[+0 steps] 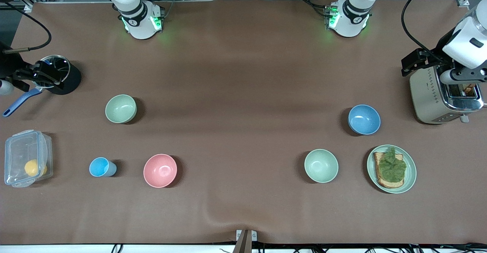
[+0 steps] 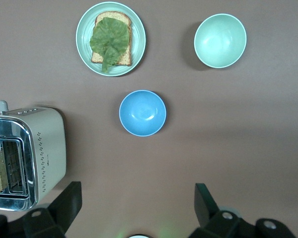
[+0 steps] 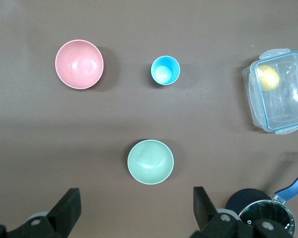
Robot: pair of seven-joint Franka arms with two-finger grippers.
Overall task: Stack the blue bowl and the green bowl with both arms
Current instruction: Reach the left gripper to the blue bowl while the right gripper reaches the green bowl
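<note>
The blue bowl point(image 1: 364, 119) sits upright on the table toward the left arm's end, beside the toaster; it also shows in the left wrist view point(image 2: 142, 112). The sage green bowl point(image 1: 120, 108) sits upright toward the right arm's end and shows in the right wrist view point(image 3: 150, 161). My left gripper point(image 2: 136, 203) is open and empty, held high, with the blue bowl ahead of its fingers. My right gripper point(image 3: 135, 208) is open and empty, held high, with the green bowl ahead of its fingers. Both bowls are empty.
A paler mint bowl point(image 1: 321, 165) and a plate with toast point(image 1: 391, 168) lie nearer the front camera than the blue bowl. A toaster point(image 1: 445, 93) stands at the left arm's end. A pink bowl point(image 1: 160, 170), light-blue cup point(image 1: 102, 167), clear lidded box point(image 1: 26, 163) and black pot point(image 1: 57, 74) are at the right arm's end.
</note>
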